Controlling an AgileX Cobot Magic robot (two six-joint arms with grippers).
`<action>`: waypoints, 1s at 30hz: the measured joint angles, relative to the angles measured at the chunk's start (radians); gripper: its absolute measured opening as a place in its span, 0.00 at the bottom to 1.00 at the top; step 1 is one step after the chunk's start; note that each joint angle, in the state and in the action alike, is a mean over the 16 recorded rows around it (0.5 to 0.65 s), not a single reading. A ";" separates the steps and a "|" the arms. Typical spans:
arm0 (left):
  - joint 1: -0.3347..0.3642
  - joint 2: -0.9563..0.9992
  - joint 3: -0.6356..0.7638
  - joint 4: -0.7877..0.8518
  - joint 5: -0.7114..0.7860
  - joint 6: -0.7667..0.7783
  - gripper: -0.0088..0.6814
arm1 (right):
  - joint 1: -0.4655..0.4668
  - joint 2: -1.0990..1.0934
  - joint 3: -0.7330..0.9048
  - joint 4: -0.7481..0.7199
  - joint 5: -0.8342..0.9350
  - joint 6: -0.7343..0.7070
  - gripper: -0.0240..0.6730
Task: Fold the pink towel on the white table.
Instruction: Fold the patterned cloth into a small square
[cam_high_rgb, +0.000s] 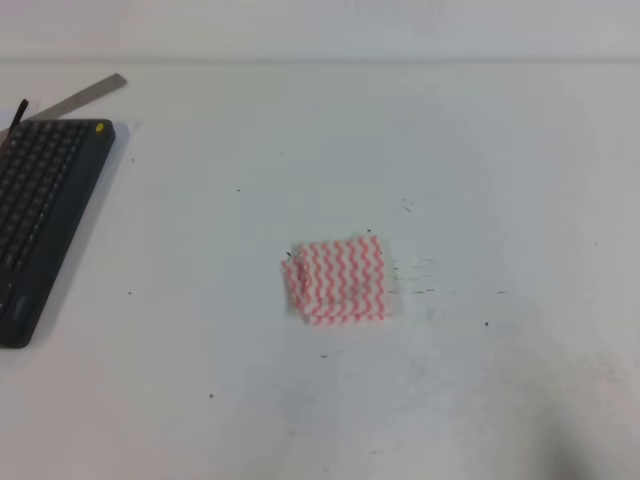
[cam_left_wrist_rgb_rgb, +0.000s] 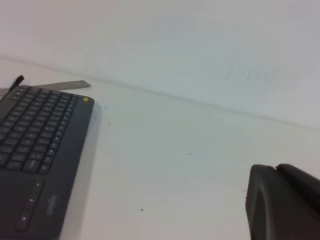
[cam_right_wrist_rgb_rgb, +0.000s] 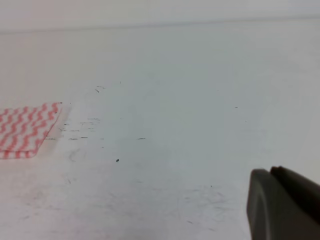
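The pink towel (cam_high_rgb: 338, 281) lies flat near the middle of the white table (cam_high_rgb: 470, 150) as a small, roughly square bundle with pink and white zigzag stripes. The right wrist view catches its right part (cam_right_wrist_rgb_rgb: 27, 130) at the left edge. Neither arm shows in the exterior high view. In the left wrist view one dark finger (cam_left_wrist_rgb_rgb: 282, 205) of my left gripper fills the lower right corner, far from the towel. In the right wrist view one dark finger (cam_right_wrist_rgb_rgb: 282, 207) of my right gripper sits in the lower right corner, well right of the towel. Nothing is held by either.
A dark grey keyboard (cam_high_rgb: 40, 215) lies along the table's left edge, also in the left wrist view (cam_left_wrist_rgb_rgb: 35, 140). A grey metal strip (cam_high_rgb: 85, 95) rests behind it. Small dark scuffs (cam_high_rgb: 415, 280) mark the tabletop right of the towel.
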 joint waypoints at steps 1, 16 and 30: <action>0.002 0.000 0.000 0.019 0.003 -0.005 0.01 | 0.000 0.000 0.000 0.002 0.000 0.000 0.01; 0.228 -0.078 -0.003 1.002 0.361 -0.814 0.01 | 0.000 0.000 0.000 0.023 0.000 0.000 0.01; 0.380 -0.183 0.001 1.272 0.605 -1.113 0.01 | 0.000 0.000 0.000 0.023 0.000 0.000 0.01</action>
